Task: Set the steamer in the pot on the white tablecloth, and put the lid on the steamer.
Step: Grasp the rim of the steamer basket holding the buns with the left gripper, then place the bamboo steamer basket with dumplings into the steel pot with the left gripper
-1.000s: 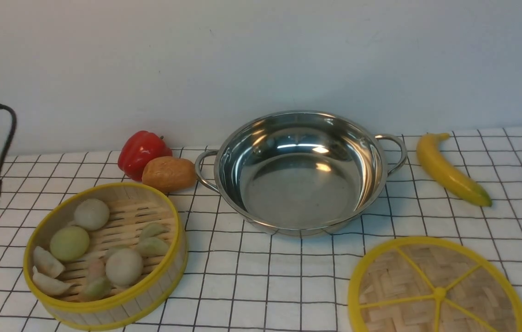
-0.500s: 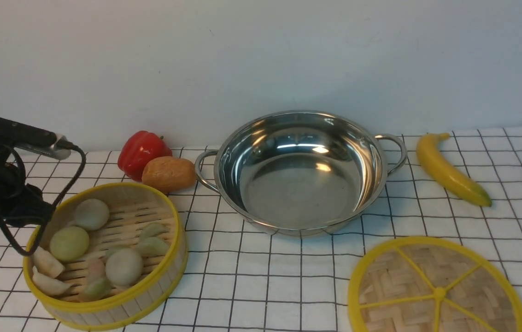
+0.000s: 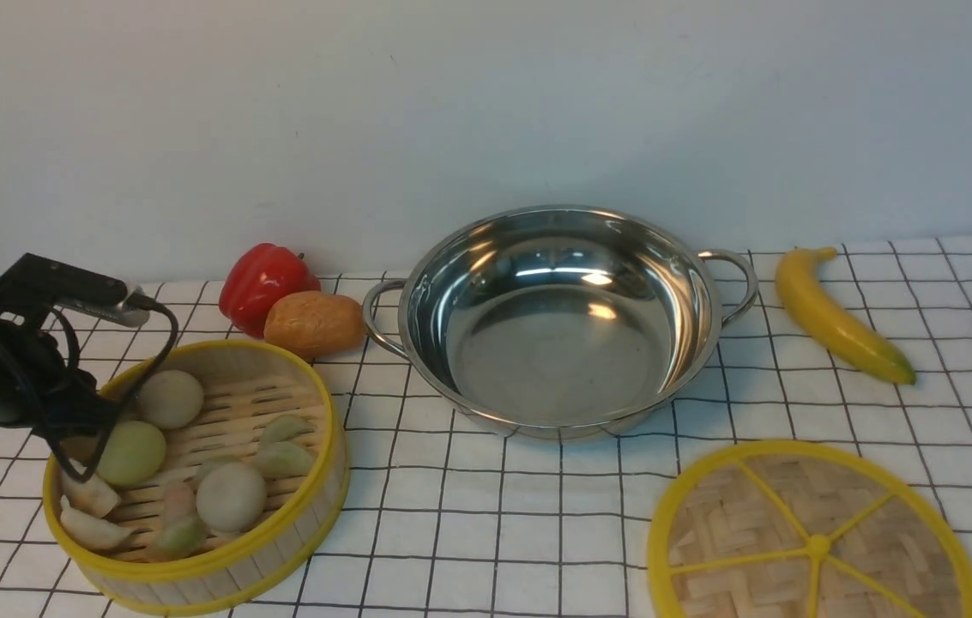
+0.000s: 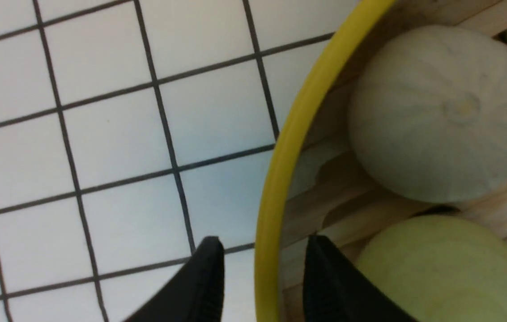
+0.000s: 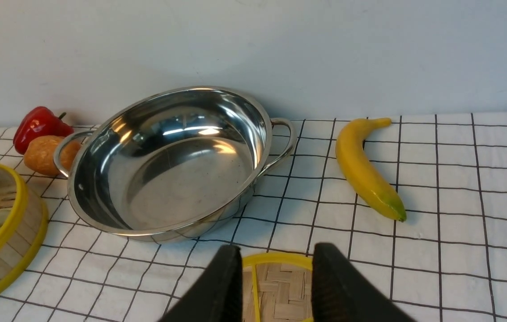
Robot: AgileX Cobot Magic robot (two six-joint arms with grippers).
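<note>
The steamer (image 3: 280, 549), holding pale buns and dumplings, sits at the front left of the white tablecloth (image 3: 486, 515). My left gripper (image 3: 78, 429) is at its left rim, open. In the left wrist view the yellow rim (image 4: 298, 120) runs between the two black fingers (image 4: 208, 277) with a gap on each side. The empty pot (image 3: 563, 343) stands at centre back. At the front right the lid (image 3: 816, 541) lies flat. My right gripper (image 5: 275, 255) hovers open high up, well short of the lid's (image 5: 275, 286) far edge, holding nothing; it is outside the front view.
A red pepper (image 3: 267, 283) and a brown potato (image 3: 314, 324) lie between the steamer and the pot's left handle. A banana (image 3: 837, 318) lies right of the pot. A plain wall closes off the back.
My left arm has come in from the left edge and lowered onto the steamer's left rim. Steamer, pot and lid have not moved.
</note>
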